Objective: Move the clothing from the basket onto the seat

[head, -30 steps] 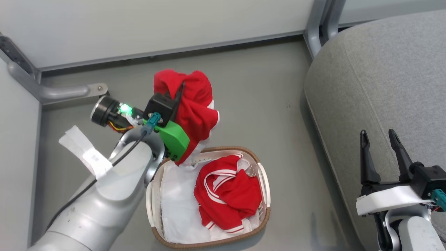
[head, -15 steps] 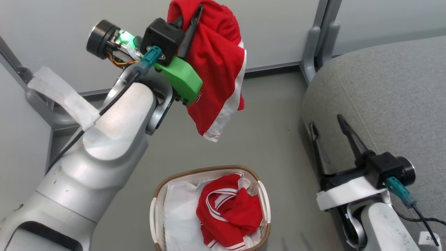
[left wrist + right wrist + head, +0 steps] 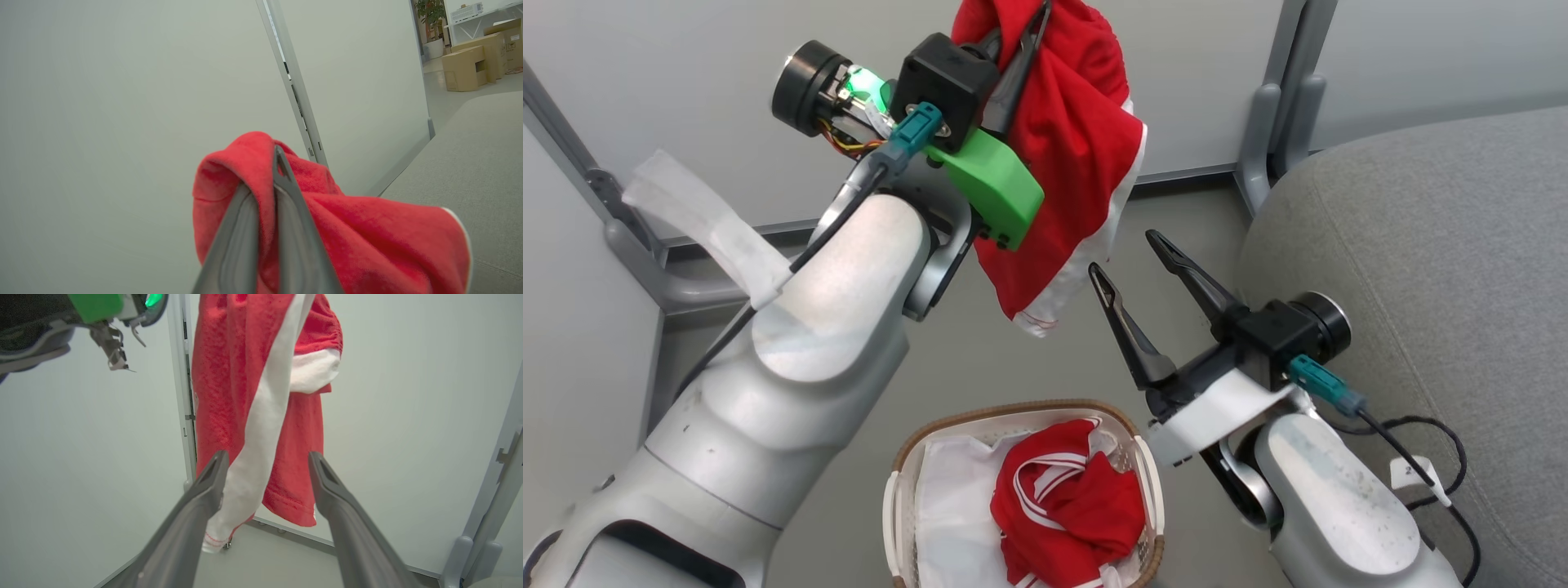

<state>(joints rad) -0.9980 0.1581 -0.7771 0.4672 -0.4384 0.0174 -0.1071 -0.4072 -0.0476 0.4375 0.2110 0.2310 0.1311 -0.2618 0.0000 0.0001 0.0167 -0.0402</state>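
Clothing (image 3: 1086, 155) clamped in my left end effector (image 3: 263, 171)
It hangs just ahead of my right end effector (image 3: 1123, 251), which I have spread wide

Nothing legible: marks on the white tag (image 3: 1410, 473) and the cardboard boxes (image 3: 466, 67) are too small to read.

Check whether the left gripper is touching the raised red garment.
Touching. The left wrist view shows the left gripper shut on a fold of the red garment, with fabric pinched between its fingers.
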